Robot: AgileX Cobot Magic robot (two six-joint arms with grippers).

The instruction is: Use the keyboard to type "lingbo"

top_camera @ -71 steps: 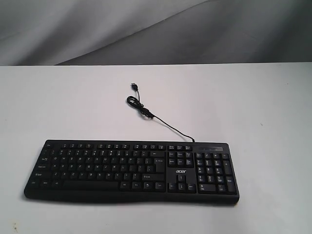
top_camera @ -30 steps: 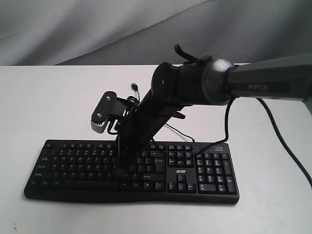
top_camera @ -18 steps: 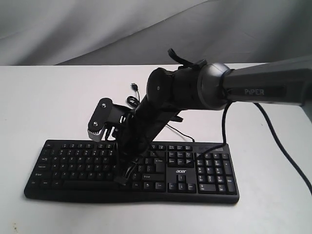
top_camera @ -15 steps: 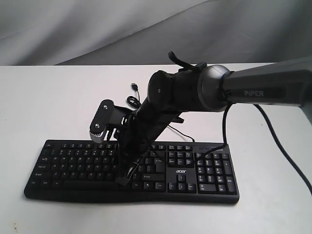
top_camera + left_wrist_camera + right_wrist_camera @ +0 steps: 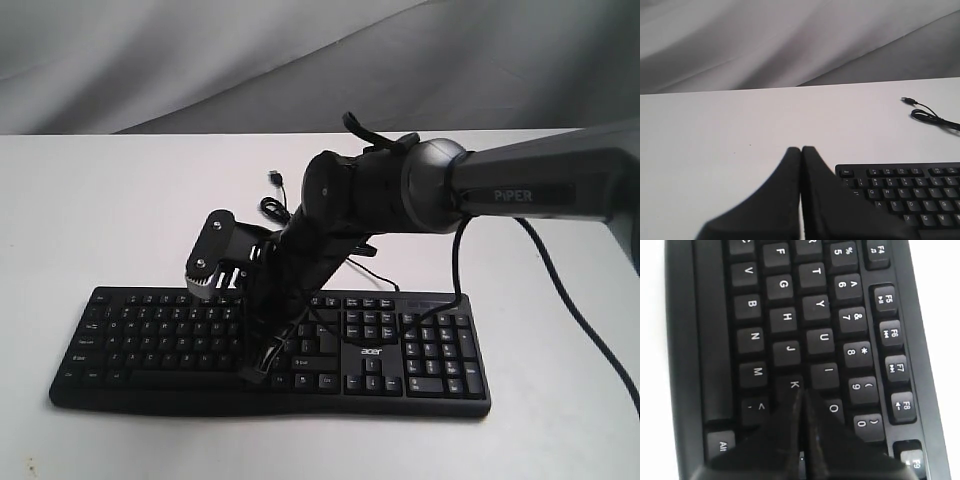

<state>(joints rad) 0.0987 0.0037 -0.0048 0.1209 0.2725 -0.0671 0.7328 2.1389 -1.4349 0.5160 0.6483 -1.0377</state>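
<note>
With its fingers pressed together, the right claw (image 5: 258,371) tips down onto the wide black plastic keyboard (image 5: 150,340) lying flat on the white worktop (image 5: 100,200). Its tip is at the K key (image 5: 794,384) with L hidden beneath, so first letter in hand, I'd say. Next: lift and make a short hop to the I key (image 5: 827,371). The left claw (image 5: 801,151), also closed, hangs off the keyboard's Esc corner.

Your exterior camera looks from the typist's side, raised a little, across the whole keyboard (image 5: 150,340) toward the grey backdrop (image 5: 200,60). Your left wrist camera sits low and well back, catching only the keyboard's corner — your right wrist camera hangs close over the letter keys (image 5: 786,316).
</note>
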